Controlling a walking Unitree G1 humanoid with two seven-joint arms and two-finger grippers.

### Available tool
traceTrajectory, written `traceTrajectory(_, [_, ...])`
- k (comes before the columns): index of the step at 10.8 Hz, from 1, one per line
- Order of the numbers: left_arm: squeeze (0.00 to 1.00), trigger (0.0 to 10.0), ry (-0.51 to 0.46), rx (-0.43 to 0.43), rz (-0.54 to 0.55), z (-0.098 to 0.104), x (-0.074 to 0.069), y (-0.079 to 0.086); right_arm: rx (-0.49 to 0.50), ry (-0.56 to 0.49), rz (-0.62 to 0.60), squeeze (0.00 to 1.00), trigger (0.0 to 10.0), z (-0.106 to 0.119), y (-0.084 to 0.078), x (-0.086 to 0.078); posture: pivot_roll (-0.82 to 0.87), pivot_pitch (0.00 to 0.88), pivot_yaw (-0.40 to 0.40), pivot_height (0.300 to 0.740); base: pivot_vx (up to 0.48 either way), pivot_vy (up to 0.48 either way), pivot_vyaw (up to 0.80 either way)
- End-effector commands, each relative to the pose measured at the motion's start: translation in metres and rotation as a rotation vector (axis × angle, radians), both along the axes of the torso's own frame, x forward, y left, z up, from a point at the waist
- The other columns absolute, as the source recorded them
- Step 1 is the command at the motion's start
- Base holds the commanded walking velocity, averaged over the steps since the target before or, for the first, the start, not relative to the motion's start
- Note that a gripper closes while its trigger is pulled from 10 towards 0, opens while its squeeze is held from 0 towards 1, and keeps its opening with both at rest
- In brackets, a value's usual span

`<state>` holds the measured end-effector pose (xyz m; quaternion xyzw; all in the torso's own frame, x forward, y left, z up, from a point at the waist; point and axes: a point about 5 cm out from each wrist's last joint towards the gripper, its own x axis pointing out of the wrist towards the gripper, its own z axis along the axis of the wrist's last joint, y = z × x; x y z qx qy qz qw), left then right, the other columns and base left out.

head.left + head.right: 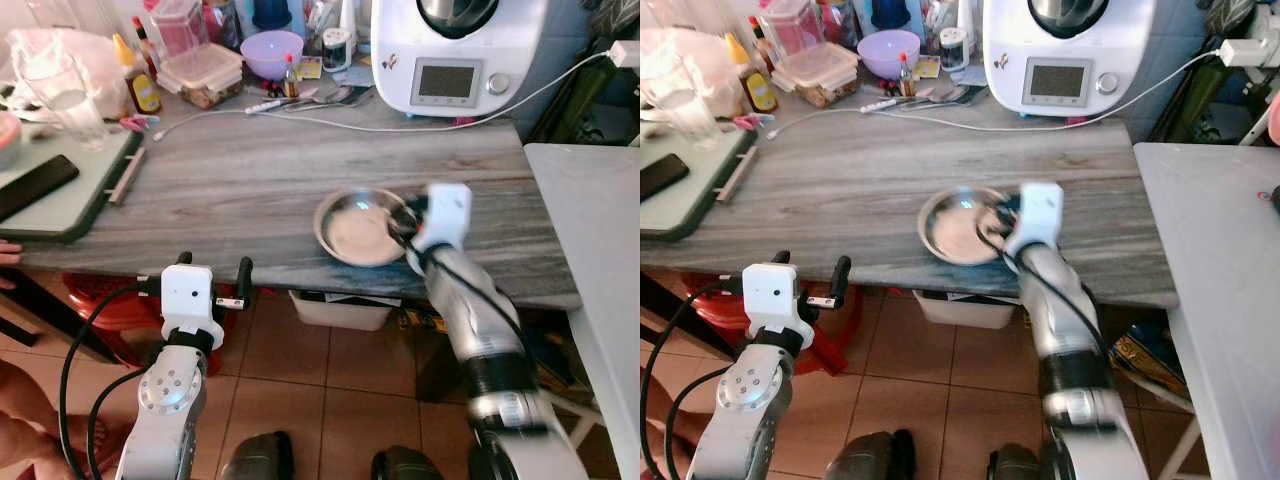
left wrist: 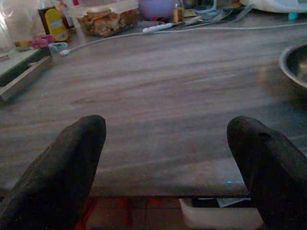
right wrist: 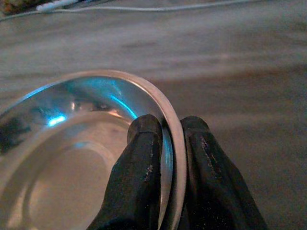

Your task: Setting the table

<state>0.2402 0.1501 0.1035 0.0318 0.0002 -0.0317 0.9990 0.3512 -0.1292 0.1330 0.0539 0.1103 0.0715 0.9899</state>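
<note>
A shiny steel bowl (image 1: 358, 228) rests on the grey wood-grain counter (image 1: 250, 180), near its front edge. My right gripper (image 3: 168, 139) is shut on the bowl's right rim (image 3: 163, 108), one black finger (image 3: 144, 143) inside the rim and the other outside. My left gripper (image 1: 212, 275) hovers at the counter's front edge to the left of the bowl, its fingers (image 2: 72, 148) spread open with nothing between them.
A white kitchen machine (image 1: 455, 50) and its white cable (image 1: 330, 122) sit at the back. Spoons (image 1: 320, 97), a purple bowl (image 1: 272, 50), food containers and bottles crowd the back left. A green tray (image 1: 70, 195) with a phone lies at left. A white table (image 1: 595, 230) stands at right.
</note>
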Motion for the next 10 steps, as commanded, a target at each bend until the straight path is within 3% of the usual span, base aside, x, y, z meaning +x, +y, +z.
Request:
traceTrajectory(1, [0.0,10.0,-0.007,0.004,-0.004,0.003,-0.001,0.0,-0.004,0.005,0.027,0.0,10.0,0.001,0.008,0.003,0.02,0.139,0.06,0.74,0.0,0.0,0.0])
traceTrajectory(2, [0.0,10.0,-0.006,0.005,-0.001,0.003,-0.002,0.0,-0.007,-0.011,0.031,0.0,10.0,0.006,0.012,0.012,0.02,0.14,0.058,0.74,0.0,0.0,0.0])
traceTrajectory(3, [0.0,10.0,0.0,0.003,0.002,0.002,-0.003,0.0,-0.002,-0.01,0.027,0.26,10.0,0.008,0.013,0.016,0.03,0.146,0.052,0.74,0.0,0.0,0.0])
traceTrajectory(4, [0.0,10.0,-0.002,0.002,0.001,0.003,-0.002,0.0,0.019,-0.02,0.016,1.0,10.0,0.013,0.015,0.022,0.03,0.148,0.051,0.74,0.0,0.0,0.0])
traceTrajectory(6, [0.0,10.0,0.006,0.0,0.017,0.002,-0.003,0.001,0.04,-0.019,0.045,1.0,10.0,0.017,0.026,0.031,0.04,0.151,0.044,0.74,0.0,0.0,0.0])
traceTrajectory(8, [0.0,10.0,0.024,-0.002,0.032,0.0,-0.005,0.002,0.047,-0.014,0.073,1.0,10.0,0.013,0.029,0.028,0.04,0.154,0.041,0.74,0.0,0.0,0.0])
traceTrajectory(10, [0.0,10.0,0.032,0.0,0.039,-0.001,-0.004,0.002,0.024,-0.03,0.076,1.0,10.0,0.013,0.016,0.02,0.03,0.153,0.044,0.74,0.0,0.0,0.0])
